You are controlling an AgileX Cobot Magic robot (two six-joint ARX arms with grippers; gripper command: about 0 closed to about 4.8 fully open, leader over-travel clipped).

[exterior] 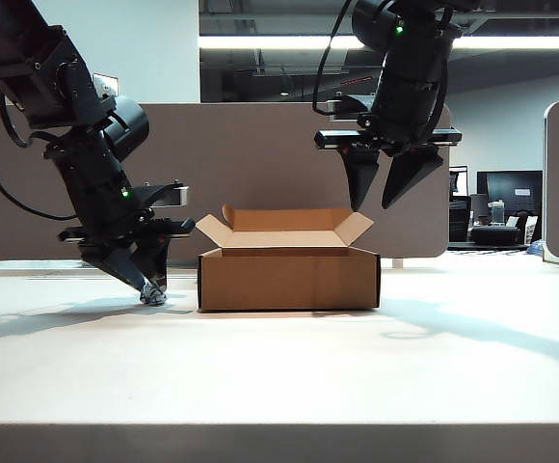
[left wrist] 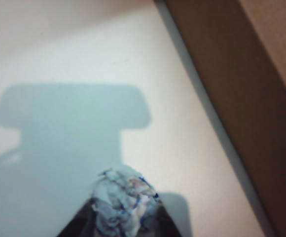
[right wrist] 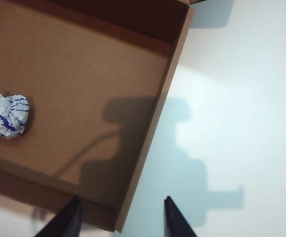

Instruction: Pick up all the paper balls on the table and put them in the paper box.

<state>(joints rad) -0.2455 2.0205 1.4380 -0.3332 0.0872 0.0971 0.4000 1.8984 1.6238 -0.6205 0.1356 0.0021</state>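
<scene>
A paper ball (left wrist: 124,205) on the surface (exterior: 279,367) is pinched between the left tool (exterior: 151,292) tips, just left of the box (exterior: 289,278). The right tool (exterior: 387,198) is held parted, empty, above the box's right end; another ball (right wrist: 6,113) lies inside.

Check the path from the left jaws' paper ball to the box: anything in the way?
Only the paper box's own side wall. The left gripper has a paper ball between its jaws down on the table, beside the box's left wall, so it must go up over that wall. The right gripper hangs above the box's right end.
</scene>
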